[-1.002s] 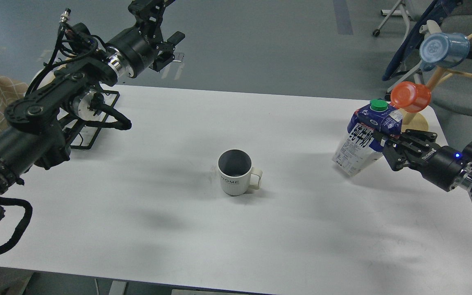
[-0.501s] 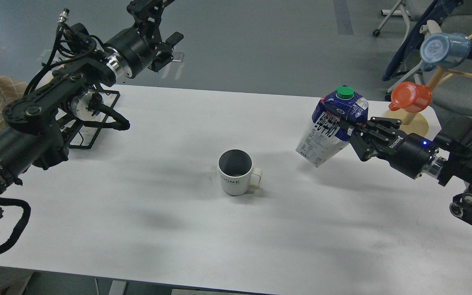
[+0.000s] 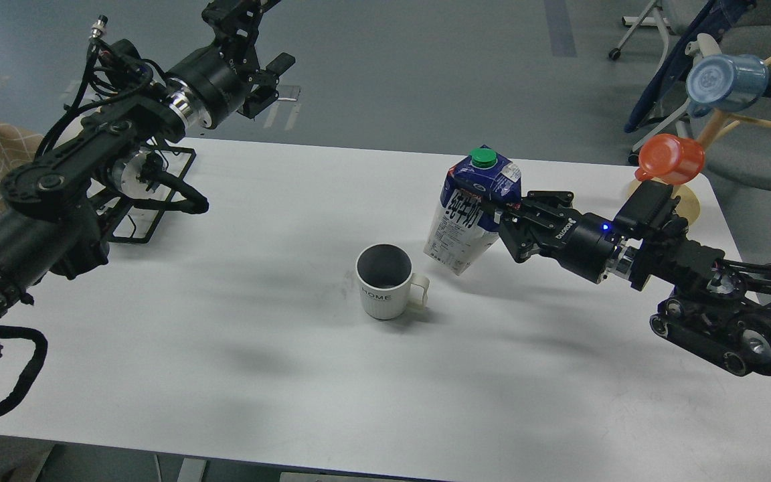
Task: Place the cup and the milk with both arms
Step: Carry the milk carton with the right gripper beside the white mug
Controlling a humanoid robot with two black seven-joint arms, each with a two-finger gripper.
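Note:
A white mug (image 3: pixel 385 281) with dark inside and "HOME" on its side stands upright at the middle of the white table (image 3: pixel 258 375), handle to the right. My right gripper (image 3: pixel 500 221) is shut on a blue and white milk carton (image 3: pixel 469 209) with a green cap. It holds the carton tilted, just above the table, right of and behind the mug. My left gripper (image 3: pixel 270 84) is open and empty, raised beyond the table's far left edge, far from the mug.
A black wire rack (image 3: pixel 151 201) lies at the table's far left. A wooden mug tree (image 3: pixel 687 194) at the far right corner bears an orange cup (image 3: pixel 672 158) and a blue cup (image 3: pixel 723 82). Chairs stand beyond it.
My right arm has carried the milk carton leftward from the table's right end to just right of the mug. The left arm has drifted slightly left; the mug has not moved.

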